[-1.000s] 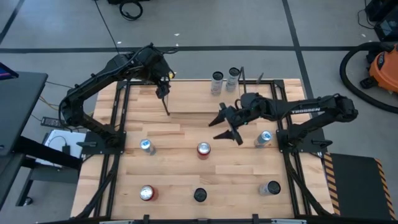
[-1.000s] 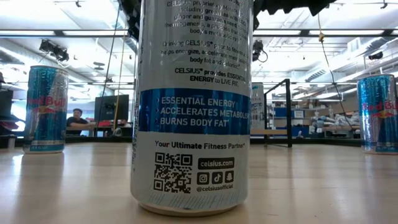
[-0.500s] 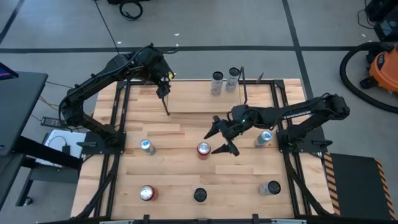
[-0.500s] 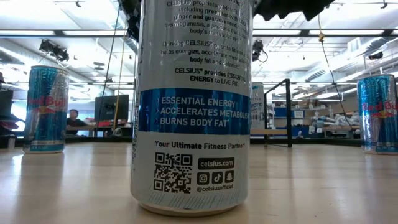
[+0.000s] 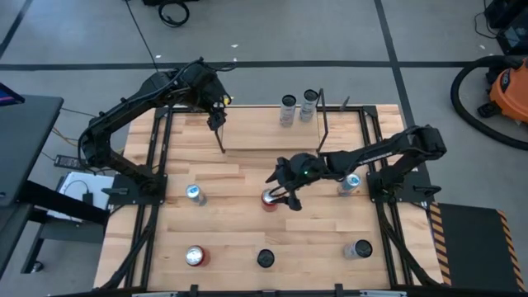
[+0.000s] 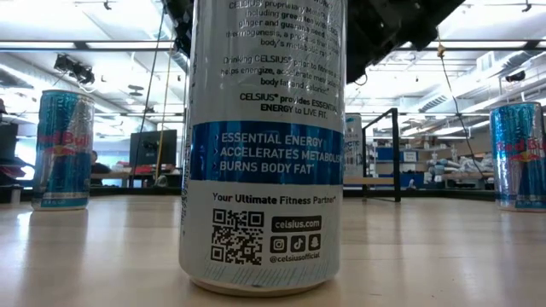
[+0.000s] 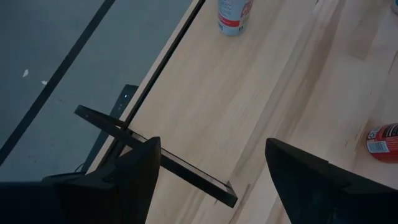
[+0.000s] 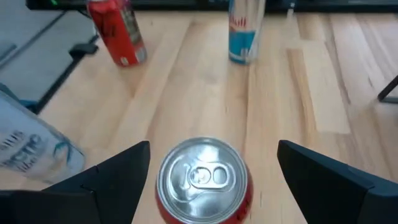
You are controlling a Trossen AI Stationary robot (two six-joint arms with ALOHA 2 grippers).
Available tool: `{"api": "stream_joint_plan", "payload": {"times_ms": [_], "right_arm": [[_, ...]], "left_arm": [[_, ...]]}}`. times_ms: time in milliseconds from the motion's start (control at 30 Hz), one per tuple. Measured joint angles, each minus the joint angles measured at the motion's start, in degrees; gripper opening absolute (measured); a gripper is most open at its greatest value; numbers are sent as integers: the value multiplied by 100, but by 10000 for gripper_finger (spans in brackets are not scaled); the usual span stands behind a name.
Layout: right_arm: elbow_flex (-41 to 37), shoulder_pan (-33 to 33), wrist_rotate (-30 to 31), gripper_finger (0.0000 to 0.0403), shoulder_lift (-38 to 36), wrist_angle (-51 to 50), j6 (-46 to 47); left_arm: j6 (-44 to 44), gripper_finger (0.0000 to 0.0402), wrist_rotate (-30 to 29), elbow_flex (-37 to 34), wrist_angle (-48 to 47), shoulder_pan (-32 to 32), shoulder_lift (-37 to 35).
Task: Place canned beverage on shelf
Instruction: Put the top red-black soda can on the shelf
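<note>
A red canned beverage [image 5: 269,198] with a silver top [image 8: 202,177] stands upright on the tabletop near the middle. My right gripper [image 5: 280,190] is open, with one finger on each side of the can and a gap on both sides. The shelf [image 5: 272,132], a low plank platform with black rods, lies at the far middle with two cans [image 5: 288,107] [image 5: 309,102] standing at its far edge. My left gripper [image 7: 211,180] hangs open and empty above the shelf's far left corner [image 5: 216,118].
Other cans stand on the table: a blue one [image 5: 194,194] at the left, a red one [image 5: 195,256], a dark one [image 5: 265,258] and a silver one [image 5: 359,249] along the near edge, and a blue one [image 5: 350,183] beside my right arm. A tall white can [image 6: 264,145] fills the low view.
My right gripper has come down and toward the table's near left, from above the shelf's near edge to the red can, and now straddles it. The can has not moved.
</note>
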Motion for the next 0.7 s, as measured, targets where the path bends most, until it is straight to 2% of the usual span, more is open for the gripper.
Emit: {"api": "stream_joint_plan", "payload": {"times_ms": [233, 700], "right_arm": [[2, 38, -151, 362, 173, -105, 47], [2, 157, 322, 357, 599, 31, -8]], "left_arm": [[13, 291, 0, 0, 3, 0, 0], [13, 291, -2, 0, 43, 0, 0]]}}
